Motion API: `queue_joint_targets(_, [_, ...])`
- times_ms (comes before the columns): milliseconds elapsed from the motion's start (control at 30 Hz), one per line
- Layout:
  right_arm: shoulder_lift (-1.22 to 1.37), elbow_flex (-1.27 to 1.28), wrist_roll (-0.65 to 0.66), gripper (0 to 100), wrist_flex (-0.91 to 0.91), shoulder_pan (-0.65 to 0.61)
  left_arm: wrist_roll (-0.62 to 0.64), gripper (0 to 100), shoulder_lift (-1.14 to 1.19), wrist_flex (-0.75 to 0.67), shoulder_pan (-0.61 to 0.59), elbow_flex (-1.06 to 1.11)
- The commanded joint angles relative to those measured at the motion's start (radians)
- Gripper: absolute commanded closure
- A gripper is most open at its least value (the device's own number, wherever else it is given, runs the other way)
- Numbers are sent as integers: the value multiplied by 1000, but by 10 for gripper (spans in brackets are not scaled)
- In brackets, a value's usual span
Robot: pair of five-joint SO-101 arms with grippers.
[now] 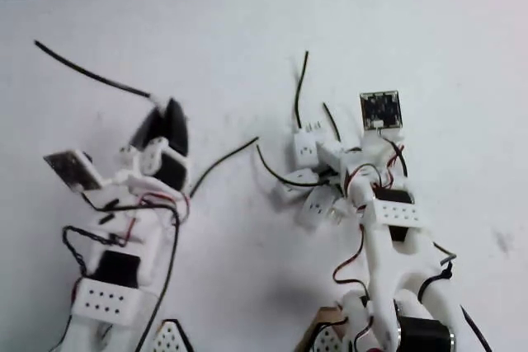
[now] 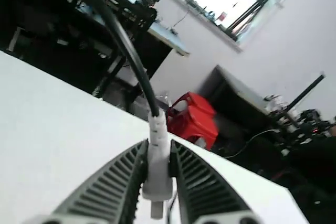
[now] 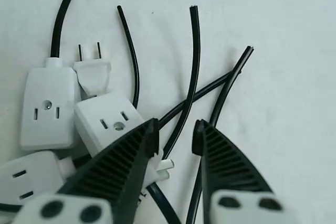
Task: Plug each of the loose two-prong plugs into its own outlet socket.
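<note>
A white counter [image 1: 429,47] is seen from above, with both arms laid over its near half. The left arm [image 1: 115,278] is placed toward the left side and the right arm [image 1: 388,237] toward the right, well apart.

Near the middle of the counter, at the right arm's end, a cluster of white outlet sockets is gathered. In the right wrist view a first outlet socket [image 3: 47,108] is shown face up with a black cord leaving its end. A second outlet socket [image 3: 107,121] is tilted just beside it, and a third outlet socket [image 3: 26,174] is partly seen next to both.

The right gripper [image 3: 176,127] is held over this cluster. Its fingers [image 3: 226,171] are parted by a narrow gap and nothing is held between them. Several loose black cords [image 3: 195,66] are crossed on the counter beneath the gap.

A loose plug [image 3: 93,76] is laid flat between the first two sockets and against the second, its two prongs pointed away from them.

The left gripper [image 2: 158,145] is closed on a held plug [image 2: 156,174], which is clamped between both fingers [image 2: 118,182]. Its black lead [image 1: 82,72] is raised off the counter away from the sockets.
</note>
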Motion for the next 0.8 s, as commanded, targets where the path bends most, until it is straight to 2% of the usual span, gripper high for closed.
queue_joint_targets(0, [2, -25, 0, 878, -1, -10, 169, 976, -21, -325, 48, 71])
queue_joint_targets(67, [2, -23, -2, 878, 2, -21, 262, 976, -13, -446, 53, 101])
queue_joint_targets(300, [-99, -31, 11, 878, 73, -85, 634, 976, -21, -465, 44, 100])
queue_joint_targets(467, [-294, -176, 137, 878, 394, -170, 873, 976, -21, -612, 42, 100])
queue_joint_targets(633, [-346, -463, 147, 878, 713, -314, 902, 976, -19, -651, 48, 100])
queue_joint_targets(767, [-344, -675, 147, 879, 820, -432, 904, 976, -15, -649, 51, 100])
